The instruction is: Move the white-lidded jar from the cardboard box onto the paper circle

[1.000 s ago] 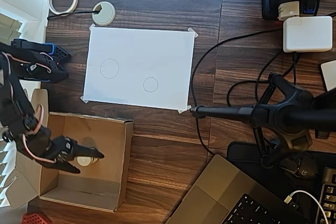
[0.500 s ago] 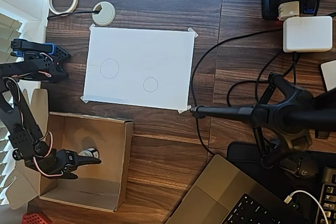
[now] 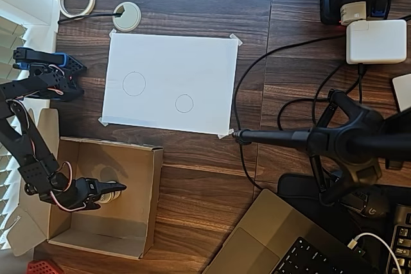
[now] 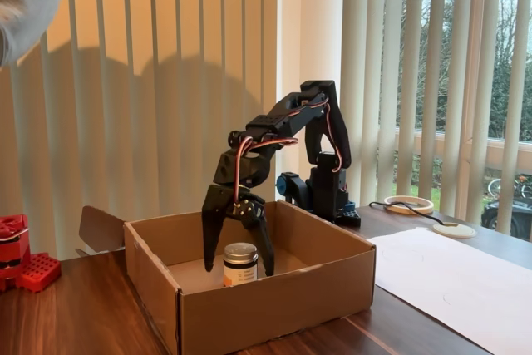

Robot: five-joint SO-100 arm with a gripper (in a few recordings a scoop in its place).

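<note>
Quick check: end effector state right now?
End effector: open, fingers straddling the white-lidded jar inside the cardboard box, not clamped on it.

daylight via blinds (image 4: 166,81) | backlit (dim foreground) | sharp

Matt brown corrugated cardboard box (image 4: 274,305) on dark glossy wood-grain table (image 3: 205,178), smooth white paper sheet (image 3: 170,81), jar (image 4: 240,264) w/ shiny metal-looking lid, gripper (image 4: 237,265) matt black plastic.
</note>
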